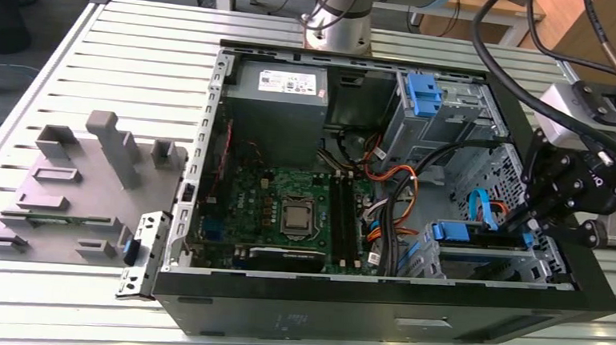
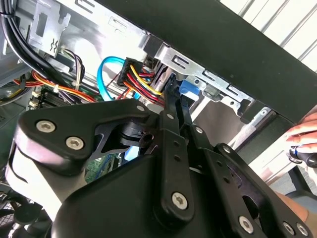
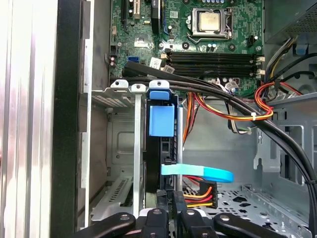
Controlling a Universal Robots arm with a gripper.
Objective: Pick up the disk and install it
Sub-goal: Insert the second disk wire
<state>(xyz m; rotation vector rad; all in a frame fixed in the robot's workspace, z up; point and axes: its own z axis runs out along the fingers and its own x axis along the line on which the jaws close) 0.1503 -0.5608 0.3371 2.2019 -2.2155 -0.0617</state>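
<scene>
A: Where are we now with the disk (image 3: 159, 148)?

B: In the first wrist view we see it standing on its edge inside the drive cage (image 3: 119, 148), just beside the cage's thin metal divider. Its blue rail tab (image 3: 161, 120) is at the end of the cage nearest the motherboard (image 3: 208, 44). It seems to us almost fully seated.

A: And the gripper (image 3: 168, 206)?

B: It is at the other end of the cage, the end far from the motherboard. Its black fingers (image 3: 162, 197) look pressed together on the disk's edge, but the contact is partly hidden, so we say this with care.

A: What can go wrong from here?

B: We think the cables. The blue data cable (image 3: 198, 172) curves just beside the cage, and the red and yellow power wires (image 3: 200, 191) are near the fingers. If the gripper goes a little sideways, it can catch them. Also, if the disk is tilted against the cage, its rail may jam and not lock.

A: In the second wrist view a person's hand (image 2: 303, 138) is near the case wall (image 2: 237, 54).

B: Yes, outside the cage. It should stay away.
</scene>
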